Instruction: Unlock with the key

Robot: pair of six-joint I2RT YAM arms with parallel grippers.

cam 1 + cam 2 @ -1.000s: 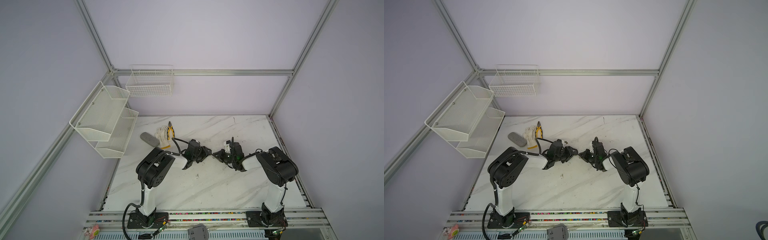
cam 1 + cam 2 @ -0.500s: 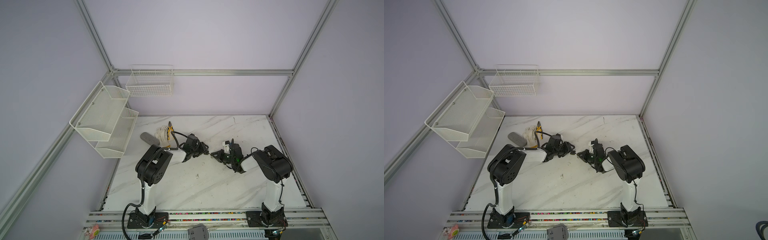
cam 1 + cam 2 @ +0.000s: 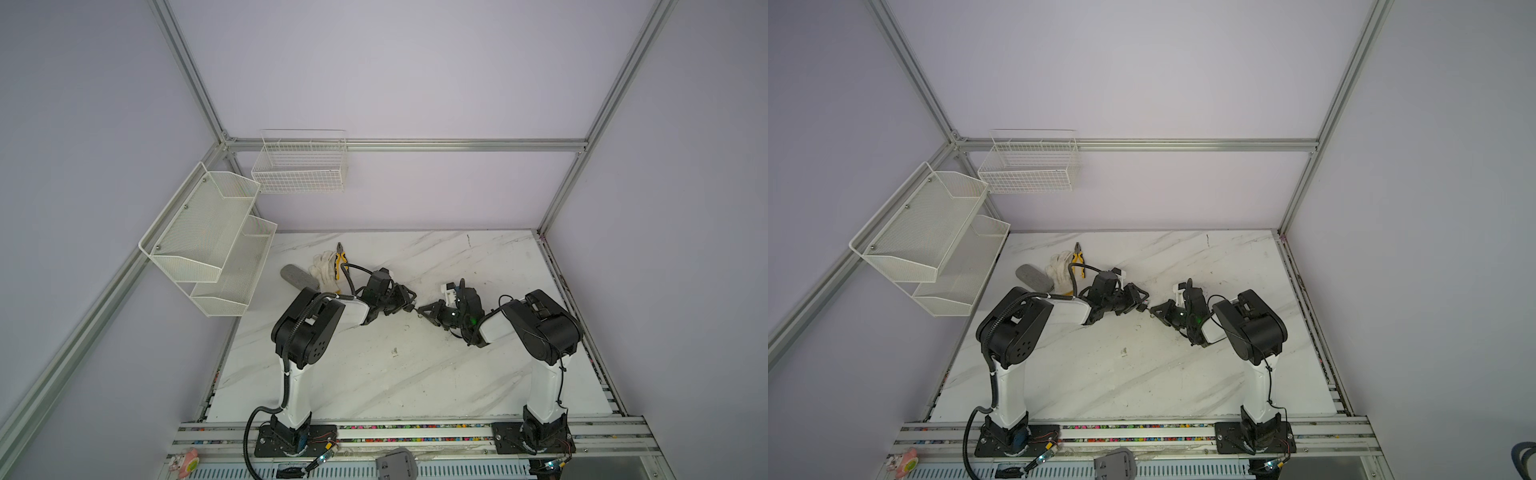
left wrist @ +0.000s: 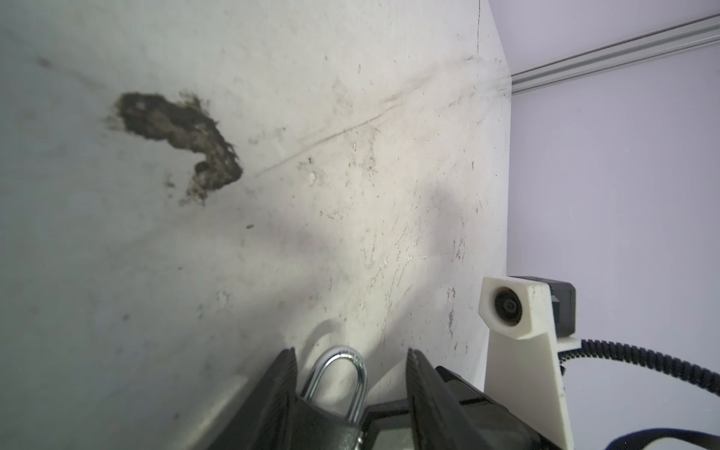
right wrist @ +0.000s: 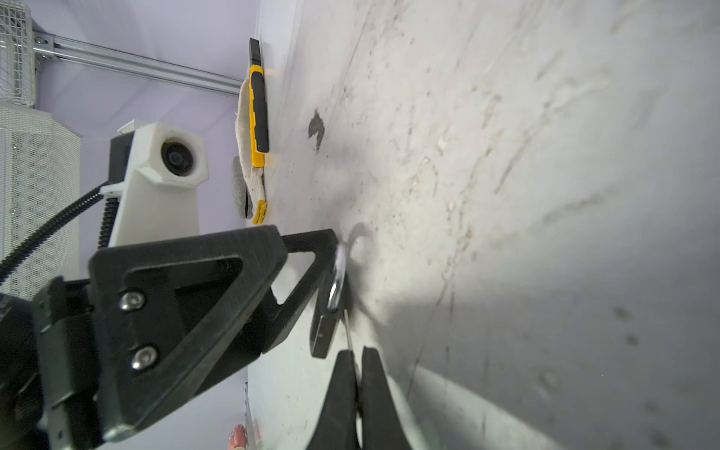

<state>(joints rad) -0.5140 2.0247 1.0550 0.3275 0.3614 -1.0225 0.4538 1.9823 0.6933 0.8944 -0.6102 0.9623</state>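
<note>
A small black padlock (image 4: pixel 331 420) with a silver shackle (image 4: pixel 352 374) lies low over the marble table (image 3: pixel 374 382) between the fingers of my left gripper (image 4: pixel 349 350). The left gripper is open. The padlock leans on one finger (image 4: pixel 282 389), and a gap separates it from the other finger (image 4: pixel 422 389). My right gripper (image 5: pixel 356 352) is shut on the key (image 5: pixel 346 329). Its thin silvery blade sticks out of the fingertips alongside the padlock body (image 5: pixel 323 335). In both top views the left gripper (image 3: pixel 410 305) and the right gripper (image 3: pixel 422 309) meet tip to tip at the table's middle.
Yellow-handled pliers (image 3: pixel 340 264), white gloves (image 3: pixel 326 272) and a grey oblong pad (image 3: pixel 297 278) lie at the back left. White mesh shelves (image 3: pixel 208 241) hang on the left wall and a wire basket on the back wall. A dark smudge (image 4: pixel 179 132) marks the table.
The two grippers have drawn closer together at the table's middle. The left jaws have narrowed a little around the padlock. The right gripper has stayed shut.
</note>
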